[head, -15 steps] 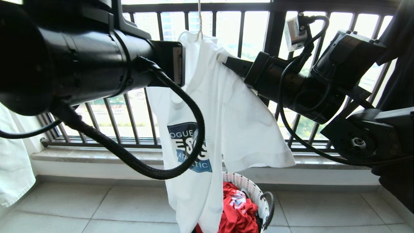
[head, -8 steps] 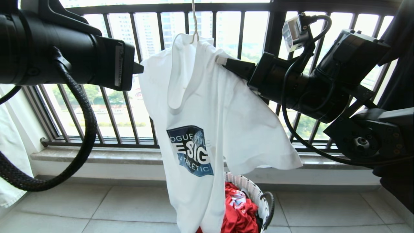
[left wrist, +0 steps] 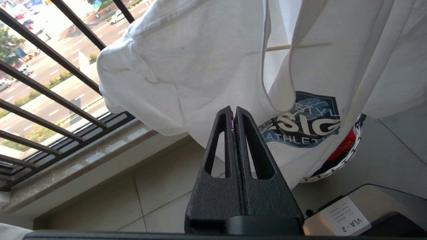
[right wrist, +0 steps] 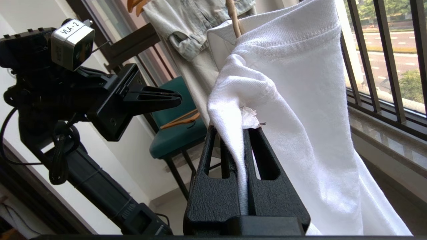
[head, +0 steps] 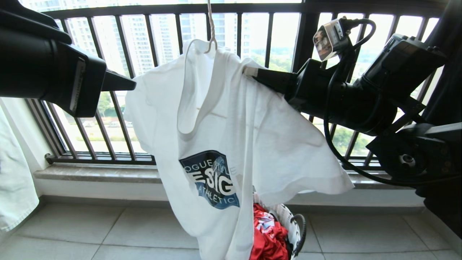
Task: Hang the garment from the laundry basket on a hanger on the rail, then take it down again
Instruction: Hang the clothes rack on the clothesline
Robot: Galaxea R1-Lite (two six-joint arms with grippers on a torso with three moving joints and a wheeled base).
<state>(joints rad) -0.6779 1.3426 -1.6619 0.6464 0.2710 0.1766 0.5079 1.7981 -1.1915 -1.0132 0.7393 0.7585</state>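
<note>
The garment (head: 223,126), a white T-shirt with a blue chest logo, hangs on the hanger, whose thin hook (head: 210,34) runs up out of the head view. The rail is out of view. My right gripper (head: 249,71) is shut on the shirt's shoulder fabric, which is pinched between its fingers (right wrist: 233,128). My left gripper (head: 133,85) is shut with nothing in it, its tip just beside the shirt's other sleeve (left wrist: 150,66). The fingertips (left wrist: 233,111) meet. The laundry basket (head: 294,224) stands on the floor below, partly hidden by the shirt.
A red garment (head: 267,234) fills the basket. A black railing of vertical bars (head: 162,36) and a stone sill (head: 90,173) lie behind. White cloth (head: 14,180) hangs at far left. A teal chair (right wrist: 176,136) and a pale denim garment (right wrist: 180,20) stand behind the left arm.
My left arm has swung left, out from in front of the shirt. The shirt now hangs spread wider to the left. My right gripper keeps its hold on the shoulder.
</note>
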